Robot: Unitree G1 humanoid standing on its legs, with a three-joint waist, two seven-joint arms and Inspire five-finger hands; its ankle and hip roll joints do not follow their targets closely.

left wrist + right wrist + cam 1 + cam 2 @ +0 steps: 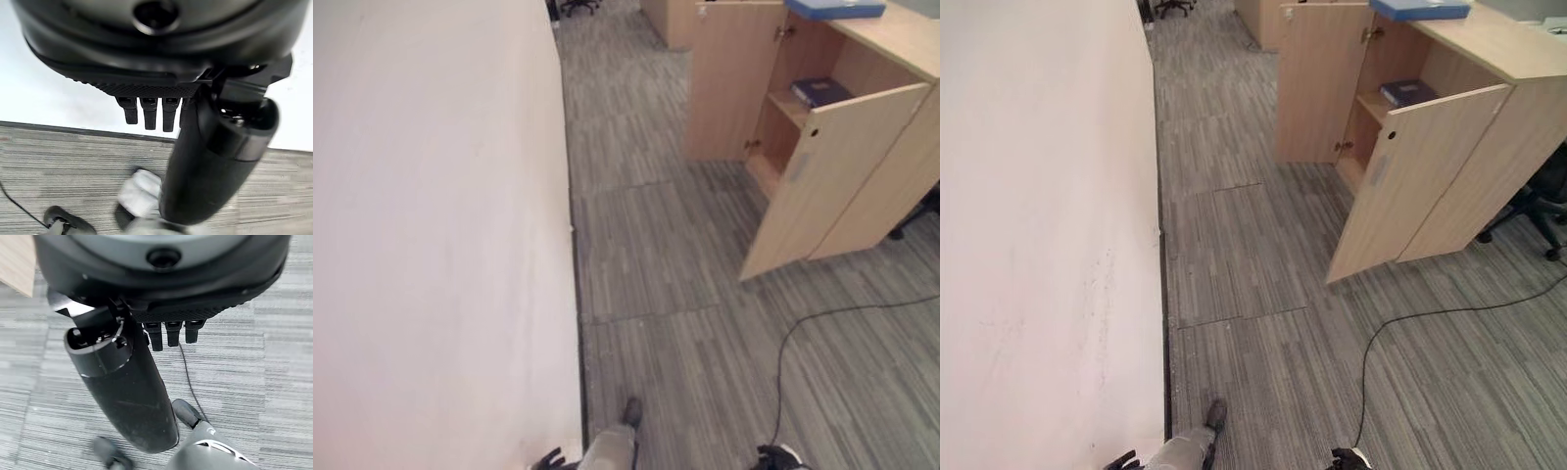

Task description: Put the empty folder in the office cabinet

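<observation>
The carpet floor [705, 323] and open cabinet [1410, 166] are overlooked from head height by both eye views — the floor is faced closely by each wrist view.

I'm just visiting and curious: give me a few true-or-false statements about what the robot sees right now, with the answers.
1. Both cabinet doors stand open. True.
2. The blue folder lies on the carpet. False: it lies on top of the cabinet.
3. A dark book rests on a shelf inside the cabinet. True.
4. The left hand holds the folder. False: it hangs open and holds nothing.
5. The right hand is open over the carpet. True.
</observation>
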